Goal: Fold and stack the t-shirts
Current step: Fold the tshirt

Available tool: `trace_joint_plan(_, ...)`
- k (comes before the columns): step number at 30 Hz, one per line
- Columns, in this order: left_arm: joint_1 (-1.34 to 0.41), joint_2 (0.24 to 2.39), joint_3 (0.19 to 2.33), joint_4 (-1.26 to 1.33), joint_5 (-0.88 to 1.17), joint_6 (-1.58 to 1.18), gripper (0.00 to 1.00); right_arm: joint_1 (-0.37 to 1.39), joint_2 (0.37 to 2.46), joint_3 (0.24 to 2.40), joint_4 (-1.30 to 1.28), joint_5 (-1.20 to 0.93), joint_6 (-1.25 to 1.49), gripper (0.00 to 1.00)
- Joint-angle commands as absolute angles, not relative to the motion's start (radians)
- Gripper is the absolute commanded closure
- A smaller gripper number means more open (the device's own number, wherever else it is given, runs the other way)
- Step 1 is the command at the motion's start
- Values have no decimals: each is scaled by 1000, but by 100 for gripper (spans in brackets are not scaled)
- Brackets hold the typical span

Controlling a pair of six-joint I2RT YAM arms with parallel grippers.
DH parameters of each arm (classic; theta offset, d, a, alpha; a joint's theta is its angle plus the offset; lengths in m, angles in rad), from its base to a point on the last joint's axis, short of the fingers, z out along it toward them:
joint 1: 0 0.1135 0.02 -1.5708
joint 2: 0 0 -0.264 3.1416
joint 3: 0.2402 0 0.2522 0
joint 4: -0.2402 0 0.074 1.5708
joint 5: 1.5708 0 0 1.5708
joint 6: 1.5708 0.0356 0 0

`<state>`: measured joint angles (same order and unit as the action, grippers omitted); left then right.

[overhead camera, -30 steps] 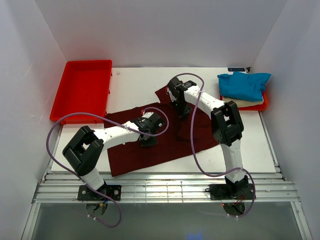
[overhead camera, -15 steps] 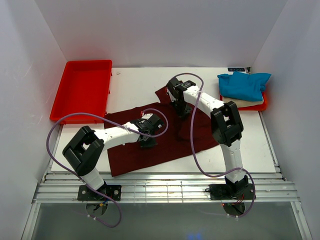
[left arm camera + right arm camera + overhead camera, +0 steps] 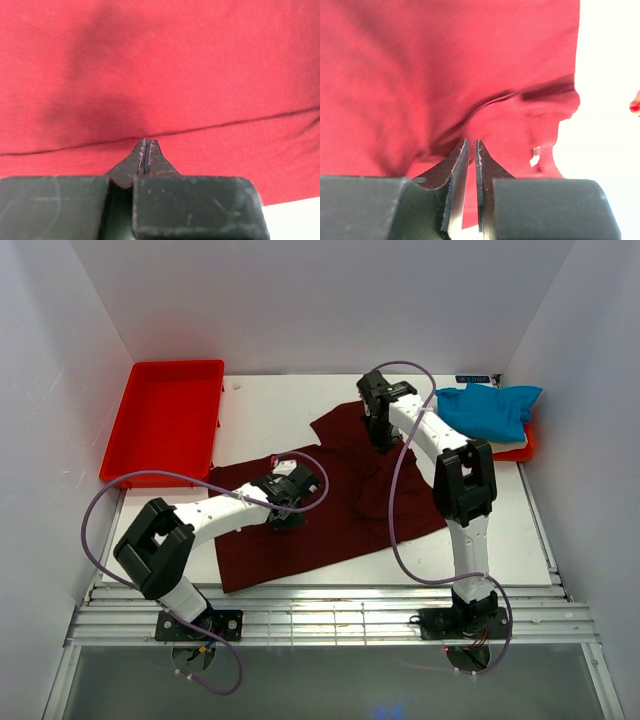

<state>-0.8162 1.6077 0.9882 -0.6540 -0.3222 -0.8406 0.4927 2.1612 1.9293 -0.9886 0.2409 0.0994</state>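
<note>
Right gripper (image 3: 472,142) moved farther back, fingers slightly apart and empty above maroon t-shirt (image 3: 335,525). Left gripper (image 3: 145,144) fingers pressed together, tips on seam, shirt under them. Fold just starting.

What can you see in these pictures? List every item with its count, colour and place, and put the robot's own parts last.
maroon t-shirt: one, dark maroon, spread across the middle of the table
blue t-shirt: one, bright blue, bunched on top of the pile at far right
cream t-shirt: one, cream, under the blue one
left tray: one, red, far left of the table
right tray: one, red, under the two shirts at far right
table: one, white
cables: two, purple, looped along the arms
arms: two, white and black, bases at the near edge
left jaws: black, shut, tips on the maroon t-shirt
right jaws: black, slightly open and empty, above the maroon t-shirt's far part
</note>
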Motion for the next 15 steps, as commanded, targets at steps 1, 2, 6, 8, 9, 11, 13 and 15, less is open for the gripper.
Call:
trace_joint_plan(1,-781,1500,971,-672,-396,-856,100,420,2189,1965,-954,265,135,86)
trace_joint_plan(2,-776,1491,965,-669,-396,-856,100,398,2191,1960,-942,267,138,88)
trace_joint_plan(6,-778,1467,931,-664,-393,-857,100,351,2213,1944,-873,264,138,92)
trace_joint_plan(8,-776,1460,907,-664,-388,-870,100,335,2233,1945,-856,264,133,92)
trace_joint_plan(9,-776,1460,899,-666,-385,-874,100,328,2240,1947,-847,262,130,92)
trace_joint_plan(11,-776,1453,882,-672,-391,-885,100,313,2250,1947,-822,258,124,92)
trace_joint_plan(13,-776,1447,873,-675,-397,-899,100,304,2266,1944,-796,242,118,92)
trace_joint_plan(15,-775,1445,867,-678,-403,-900,100,295,2286,1945,-790,241,115,92)
